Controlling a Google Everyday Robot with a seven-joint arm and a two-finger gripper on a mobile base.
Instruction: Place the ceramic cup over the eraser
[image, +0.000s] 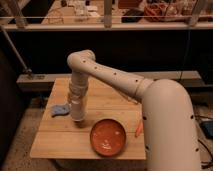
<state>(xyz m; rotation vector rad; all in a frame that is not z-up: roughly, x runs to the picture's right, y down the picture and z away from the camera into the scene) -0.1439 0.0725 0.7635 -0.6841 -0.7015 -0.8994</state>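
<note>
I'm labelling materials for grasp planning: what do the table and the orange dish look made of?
The table looks like light wood with a matte finish: pale plank lines show. The orange dish looks like glazed ceramic or glossy plastic, since pale highlights sit inside it; I can't tell which. The gripper points down at the table's left part, beside the pale blue object.

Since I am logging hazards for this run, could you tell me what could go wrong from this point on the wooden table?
1. The gripper points straight down at the table, its tip well above the surface and its end hidden from view; pressing too low could jam it into the wood.
2. The pale blue lumpy object lies right beside the gripper on the left, so a sideways move lower down might shove it.
3. The orange dish sits just to the right and could be bumped.
</note>
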